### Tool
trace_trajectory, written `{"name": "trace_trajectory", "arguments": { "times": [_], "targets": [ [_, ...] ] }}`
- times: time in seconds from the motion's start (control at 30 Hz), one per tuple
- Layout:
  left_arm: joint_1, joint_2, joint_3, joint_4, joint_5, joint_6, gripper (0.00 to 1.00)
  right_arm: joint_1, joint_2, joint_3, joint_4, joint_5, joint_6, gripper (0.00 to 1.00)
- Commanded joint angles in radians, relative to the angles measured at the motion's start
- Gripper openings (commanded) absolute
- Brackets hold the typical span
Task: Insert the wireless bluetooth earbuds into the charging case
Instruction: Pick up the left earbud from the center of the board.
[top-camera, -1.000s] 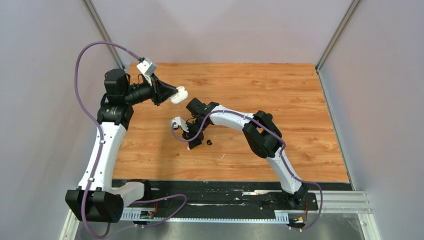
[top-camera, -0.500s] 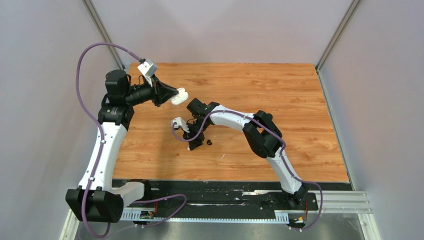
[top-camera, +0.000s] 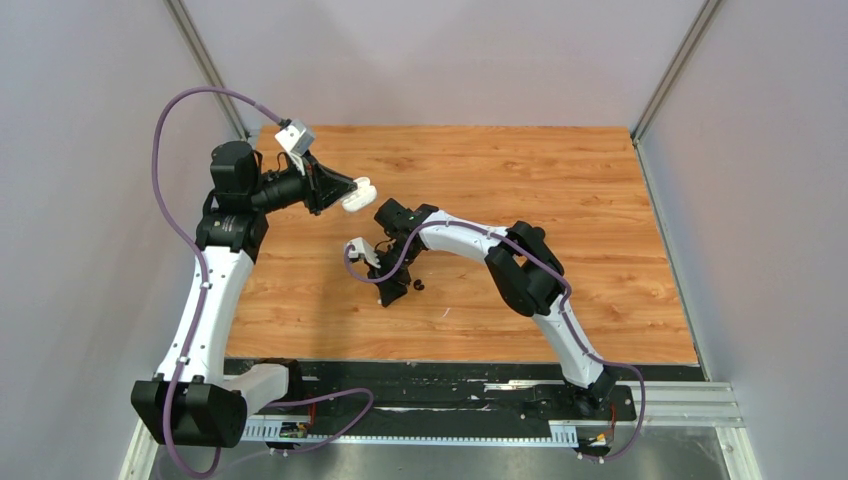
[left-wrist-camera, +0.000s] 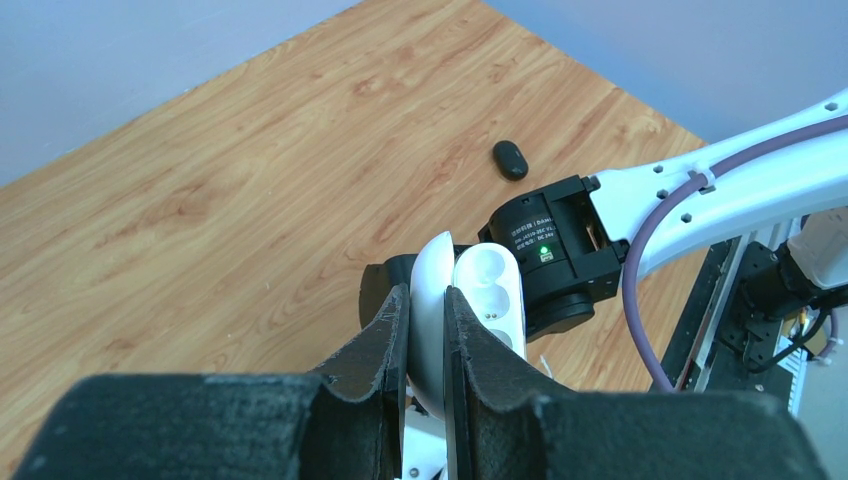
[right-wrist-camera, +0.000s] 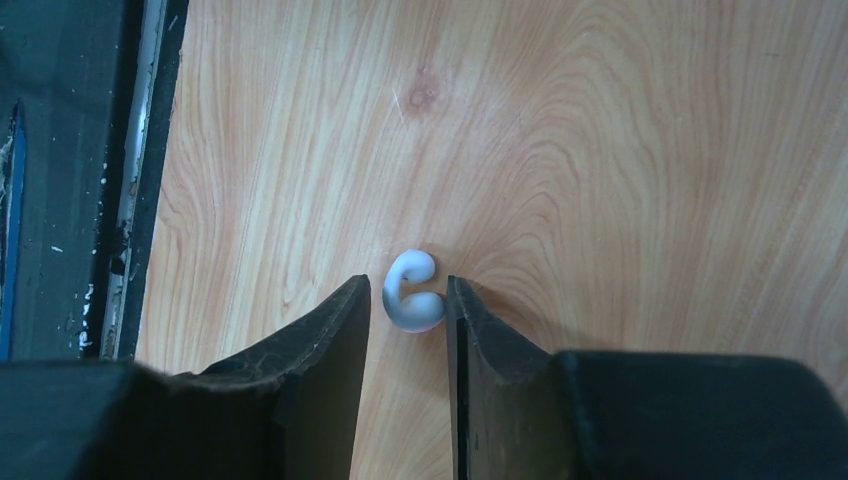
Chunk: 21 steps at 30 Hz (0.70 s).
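The right gripper (right-wrist-camera: 407, 285) stands with jaws apart, straddling a white earbud (right-wrist-camera: 413, 300) that lies on the wooden table (right-wrist-camera: 650, 150). Only the right wrist view shows this; from above the fingers hide it. The left gripper (left-wrist-camera: 427, 300) is clamped on the lid of the open white charging case (left-wrist-camera: 490, 290), whose sockets only the left wrist view reveals. The top view shows the case held off the table near the far-left corner. A black earbud (top-camera: 418, 285) lies just beside the right gripper.
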Motion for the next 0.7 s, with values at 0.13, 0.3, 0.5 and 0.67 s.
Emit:
{"name": "trace_trajectory", "arguments": {
  "times": [0.13,0.3,0.5,0.67],
  "targets": [
    [0.003,-0.026,-0.005,0.032,0.013,-0.004,0.0,0.004,-0.015,0.052,0.014,0.008,-0.01,0.3],
    [0.003,-0.023,-0.007,0.038,0.013,-0.008,0.0,0.004,-0.015,0.062,0.033,0.019,0.003,0.27],
    [0.004,-0.024,-0.01,0.042,0.011,-0.012,0.0,0.004,-0.015,0.06,0.034,0.02,0.003,0.21],
    [0.003,-0.023,-0.011,0.047,0.012,-0.015,0.0,0.004,-0.018,0.059,0.034,0.012,0.001,0.15]
  ]
}}
